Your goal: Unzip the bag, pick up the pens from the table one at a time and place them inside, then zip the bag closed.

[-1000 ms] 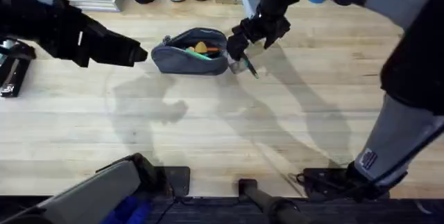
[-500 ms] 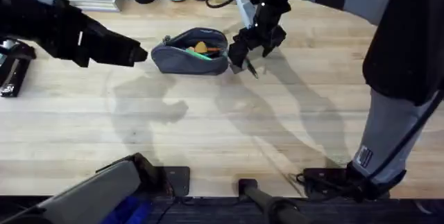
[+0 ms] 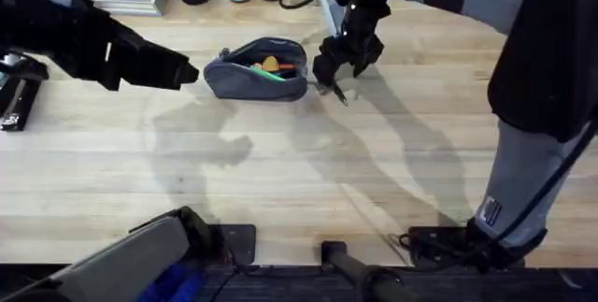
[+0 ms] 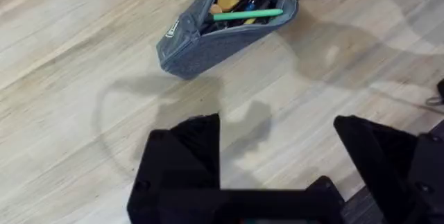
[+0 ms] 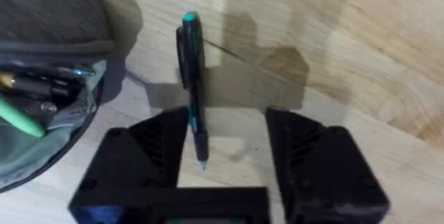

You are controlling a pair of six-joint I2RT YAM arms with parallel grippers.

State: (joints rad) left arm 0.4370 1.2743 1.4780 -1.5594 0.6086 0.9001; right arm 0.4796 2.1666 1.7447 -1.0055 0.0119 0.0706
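Hovering over the black pen [image 5: 192,85], the right tool [image 5: 225,148] has its fingers spread wide and grips nothing; the pen lies on the bench [image 3: 308,180] just beside the open bag [image 3: 256,69], off-centre against one finger. Closing from here could pinch it near one end, so it may swivel, roll away or nudge the bag. The green pen [image 4: 248,14] already sits inside. The left tool [image 4: 277,158] hangs open and empty, well apart.

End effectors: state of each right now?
Left end effector: open, empty, hovering above the light wooden table.
Right end effector: open, straddling the slim black pen, not gripping it.
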